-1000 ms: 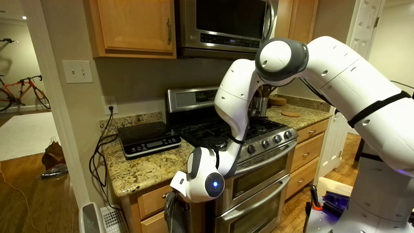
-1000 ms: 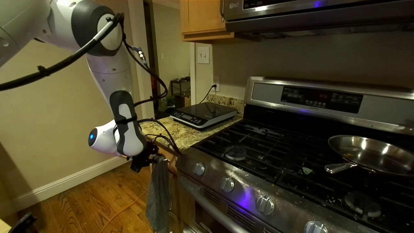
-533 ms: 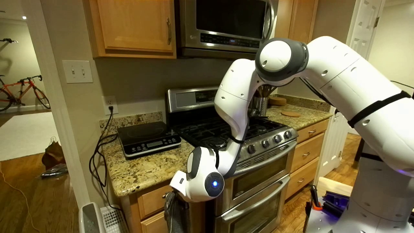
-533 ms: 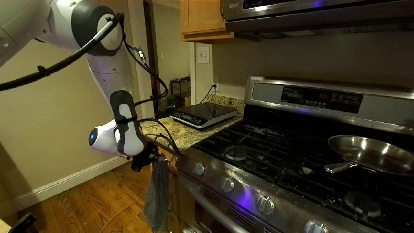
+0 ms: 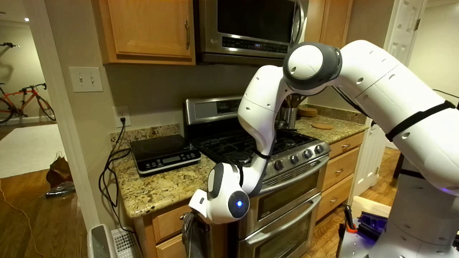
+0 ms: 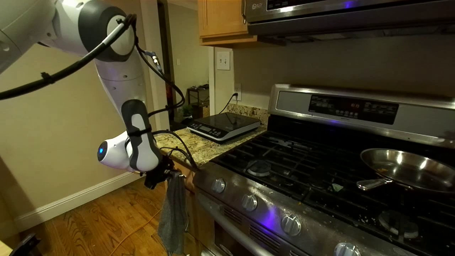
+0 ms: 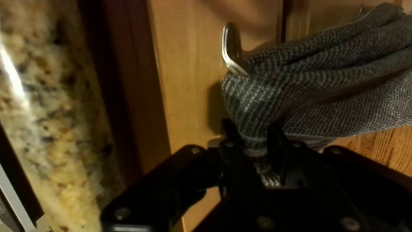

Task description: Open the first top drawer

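Now the gripper [image 7: 251, 127], nearly closed, pinches the towel [image 7: 315, 87], seemingly over the handle [image 7: 228, 53]; the top drawer [image 5: 169, 223] looks fully in; the whole pull is left.

The robot has 1 white-and-grey jointed arm [image 5: 258, 114] and 1 black gripper [image 7: 252, 129] with 2 fingers [image 7: 230, 151]. There is 1 grey woven towel [image 7: 322, 90] and 1 stainless-steel gas range [image 5: 287, 175] with 2 glass-windowed oven doors [image 5: 290, 201]; 4 round metal knobs [image 5: 294, 158] show in each exterior view. Near the towel: 1 shallow, wide honey-coloured wood top drawer [image 5: 166, 224]. Across the range: 3 stacked wood drawers [image 5: 349, 168]. Also 1 flat black portable cooktop [image 5: 161, 147], 1 shiny steel skillet [image 6: 408, 169], 1 stainless-steel microwave [image 5: 254, 23].
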